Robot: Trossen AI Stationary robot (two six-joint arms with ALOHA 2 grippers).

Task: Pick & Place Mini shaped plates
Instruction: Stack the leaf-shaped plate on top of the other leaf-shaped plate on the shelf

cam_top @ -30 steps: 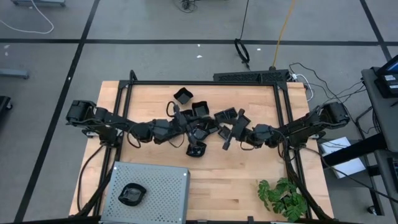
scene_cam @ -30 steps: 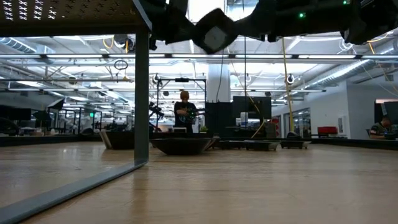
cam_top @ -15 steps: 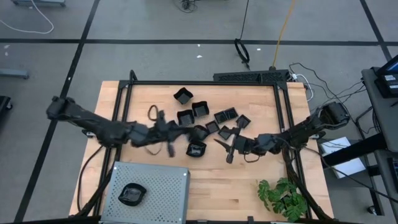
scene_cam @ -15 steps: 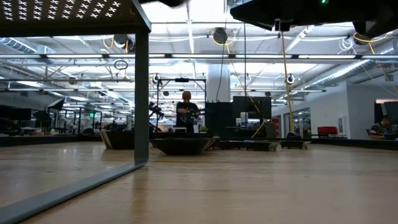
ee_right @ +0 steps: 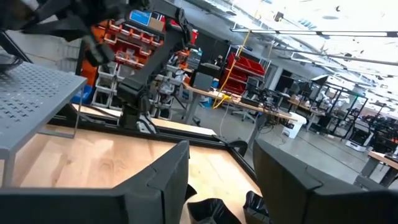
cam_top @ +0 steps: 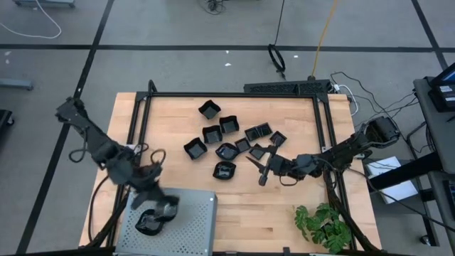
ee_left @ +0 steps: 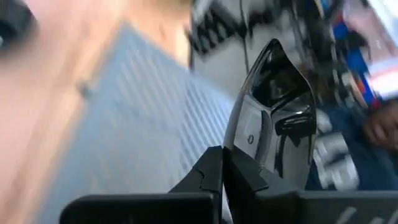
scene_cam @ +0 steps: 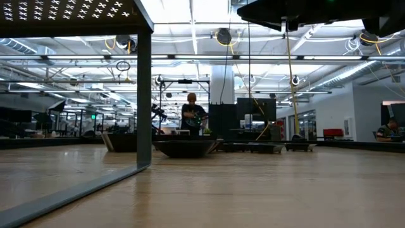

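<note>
Several mini shaped plates, small glossy black dishes (cam_top: 226, 151), lie bottom down on the wooden table's middle. One more plate (cam_top: 149, 222) sits on the grey perforated tray (cam_top: 192, 220) at the near left. My left gripper (cam_top: 162, 202) hovers over that tray, shut on another black plate (ee_left: 277, 118). My right gripper (cam_top: 260, 169) stands open just right of the plate cluster, above the table, with nothing between its fingers (ee_right: 158, 180). My left gripper pinches the plate's rim (ee_left: 239, 146) between its two fingertips at one edge. The plate stands out beyond the fingers on edge, its hollow side showing in the left wrist view. It is lifted clear, above the tray (ee_left: 124, 124).
A black frame (cam_top: 234, 94) borders the table's far and side edges. A green plant (cam_top: 323, 224) stands at the near right. The tray sits raised on legs (scene_cam: 145, 95). Bare wood lies between tray and plant.
My left gripper, shut on the plate, has swung from the plate cluster in the middle toward the table's near left edge, over the tray, rolling as it went. My right gripper has opened and drawn back a little from the cluster toward the near edge.
</note>
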